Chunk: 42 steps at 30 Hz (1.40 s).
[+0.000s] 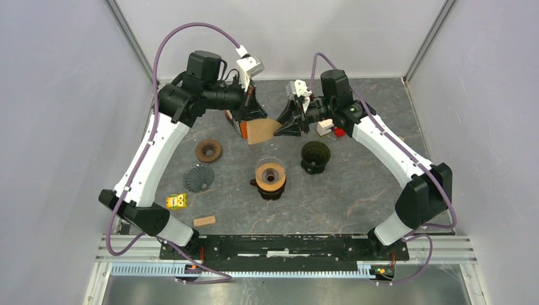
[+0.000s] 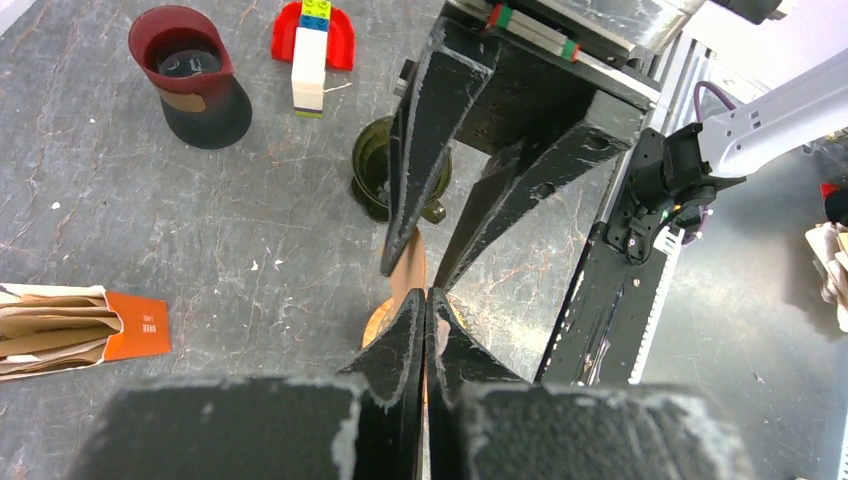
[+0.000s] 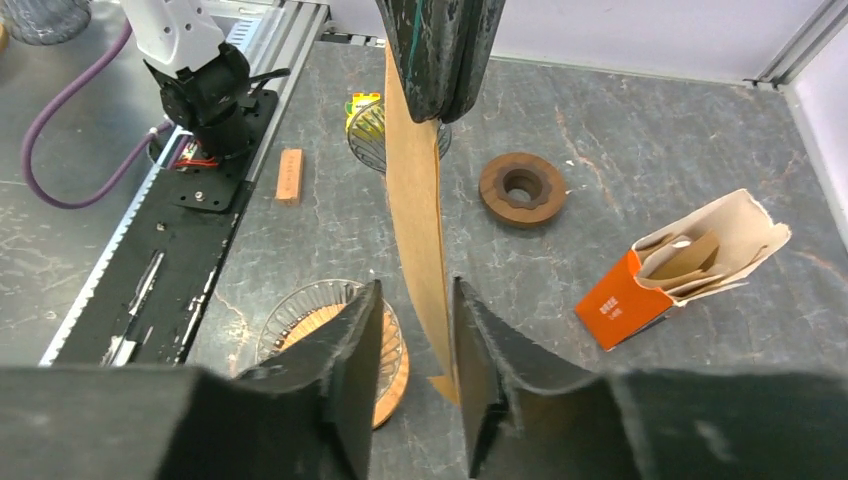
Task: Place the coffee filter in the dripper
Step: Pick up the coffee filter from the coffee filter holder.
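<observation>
The coffee filter (image 1: pixel 262 131) is a flat brown paper held in the air above the table's middle. My left gripper (image 1: pixel 253 113) is shut on its upper edge; the pinched paper (image 2: pixel 410 268) shows past the fingertips (image 2: pixel 420 305). My right gripper (image 3: pixel 415 330) is open, and the filter's (image 3: pixel 415 200) lower edge hangs between its fingers, against the right-hand one. A clear ribbed dripper (image 1: pixel 270 174) on a black base, brown inside, stands below and shows as a glass rim (image 3: pixel 285 305) under the right gripper.
A black dripper (image 1: pixel 315 156) stands to the right, a brown ring (image 1: pixel 208 150) and a grey ribbed cone (image 1: pixel 199 178) to the left. An orange filter packet (image 3: pixel 680 265), a yellow block (image 1: pixel 177 201), a wooden block (image 1: pixel 204 221) and a brick stack (image 2: pixel 310 50) lie around.
</observation>
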{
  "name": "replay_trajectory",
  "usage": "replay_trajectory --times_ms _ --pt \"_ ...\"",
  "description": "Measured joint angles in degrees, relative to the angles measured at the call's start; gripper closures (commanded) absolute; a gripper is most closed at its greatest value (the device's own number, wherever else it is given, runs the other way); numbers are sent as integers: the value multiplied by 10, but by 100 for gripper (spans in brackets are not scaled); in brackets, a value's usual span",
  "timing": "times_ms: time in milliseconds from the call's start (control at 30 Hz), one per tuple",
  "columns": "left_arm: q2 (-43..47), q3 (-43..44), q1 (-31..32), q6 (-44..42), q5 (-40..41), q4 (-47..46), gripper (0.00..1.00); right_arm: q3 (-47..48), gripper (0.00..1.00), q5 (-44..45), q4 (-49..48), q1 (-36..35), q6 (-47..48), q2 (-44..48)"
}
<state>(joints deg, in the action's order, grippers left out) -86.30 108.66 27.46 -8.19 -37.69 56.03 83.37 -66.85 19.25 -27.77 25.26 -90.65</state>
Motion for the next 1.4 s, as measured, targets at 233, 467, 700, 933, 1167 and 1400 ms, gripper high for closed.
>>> replay_trajectory --times_ms 233,467,700,933,1167,1400 --pt "-3 -3 0 0 -2 -7 98 -27 90 -2 -48 -1 -43 2" --pt "-3 -18 0 -1 -15 -14 93 -39 100 31 -42 -2 -37 6" --pt "-4 -38 0 -35 -20 -13 89 -37 100 53 5 -2 4 12" --pt "-4 -39 0 -61 -23 -10 84 -37 100 62 31 -2 23 12" --pt "-4 -42 0 -75 -25 -8 85 -37 100 69 42 -2 32 12" --pt "-13 -42 0 -80 -25 -4 87 -36 100 70 56 -2 42 12"
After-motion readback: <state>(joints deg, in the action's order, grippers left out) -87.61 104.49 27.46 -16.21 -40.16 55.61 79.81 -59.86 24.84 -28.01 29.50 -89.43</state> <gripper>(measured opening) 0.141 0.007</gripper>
